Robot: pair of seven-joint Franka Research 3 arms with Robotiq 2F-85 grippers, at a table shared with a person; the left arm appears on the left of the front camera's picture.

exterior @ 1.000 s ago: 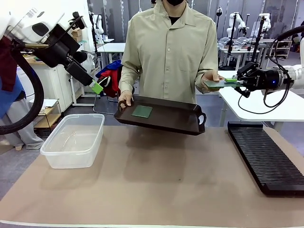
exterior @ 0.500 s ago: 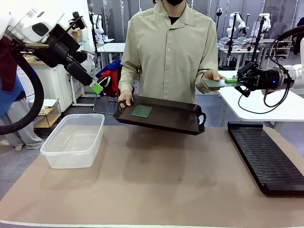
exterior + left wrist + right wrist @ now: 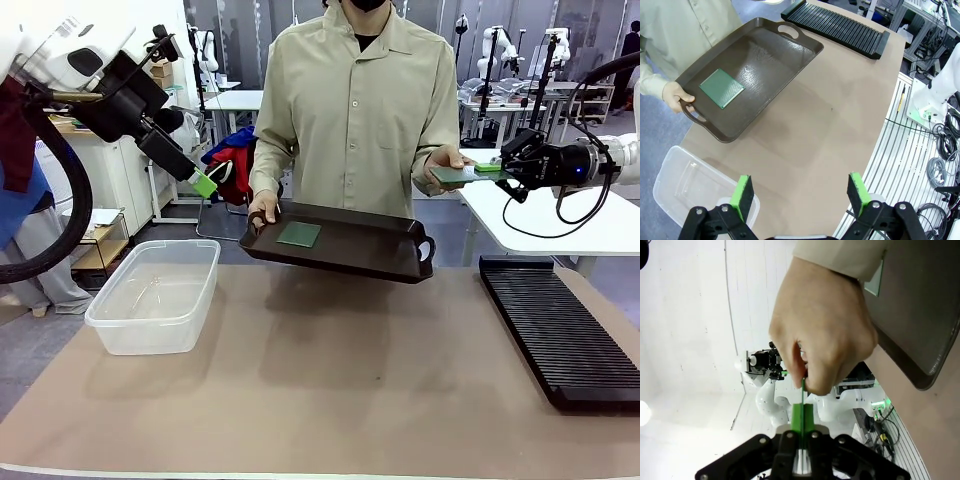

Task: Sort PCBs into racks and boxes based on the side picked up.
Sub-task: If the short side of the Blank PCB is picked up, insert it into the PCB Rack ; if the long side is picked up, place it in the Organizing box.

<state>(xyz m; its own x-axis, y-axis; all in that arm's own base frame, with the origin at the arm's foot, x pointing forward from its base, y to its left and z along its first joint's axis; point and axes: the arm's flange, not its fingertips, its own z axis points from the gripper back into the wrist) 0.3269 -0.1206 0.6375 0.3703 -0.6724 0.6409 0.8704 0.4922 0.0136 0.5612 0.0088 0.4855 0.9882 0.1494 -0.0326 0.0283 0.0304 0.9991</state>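
Right claw (image 3: 492, 169) pinches 1 PCB (image 3: 457, 176) held in the person's hand (image 3: 446, 160); left claw (image 3: 800, 189) hangs wide, empty.

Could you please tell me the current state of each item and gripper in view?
Left gripper: open, raised, holding nothing.
Right gripper: shut on the edge of the held PCB.
Held PCB: roughly level, also gripped by the person's hand.
Second PCB: lying flat in the tray.
Tray: held up over the table by the person, slightly tilted.
Tub: on the table, empty.
Rack: on the table, slots empty.
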